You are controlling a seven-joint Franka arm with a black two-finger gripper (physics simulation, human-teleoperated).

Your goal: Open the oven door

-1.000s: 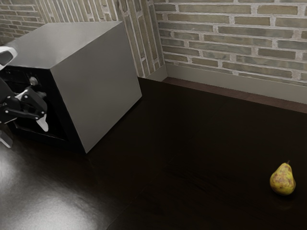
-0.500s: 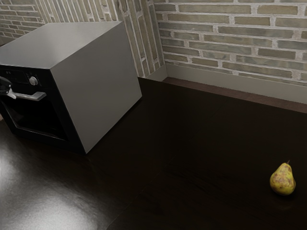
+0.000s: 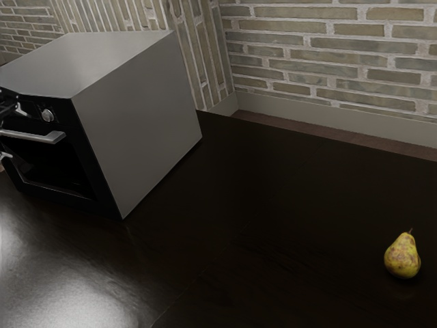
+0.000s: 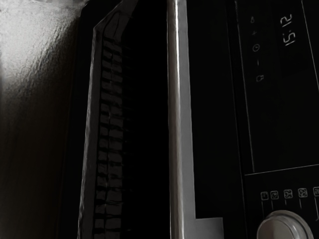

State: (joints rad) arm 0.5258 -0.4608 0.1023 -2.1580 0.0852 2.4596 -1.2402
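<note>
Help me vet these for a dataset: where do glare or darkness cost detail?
Exterior view: white glare on the table at lower left; the oven window is nearly black. Wrist view: mostly dark; glare whitens the tabletop in one corner, a bright streak runs along the door handle, yet the clock digits are readable.

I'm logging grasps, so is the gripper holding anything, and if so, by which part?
Nothing is held. The gripper is open at the oven handle, one finger above it and the other below, not closed on it.
</note>
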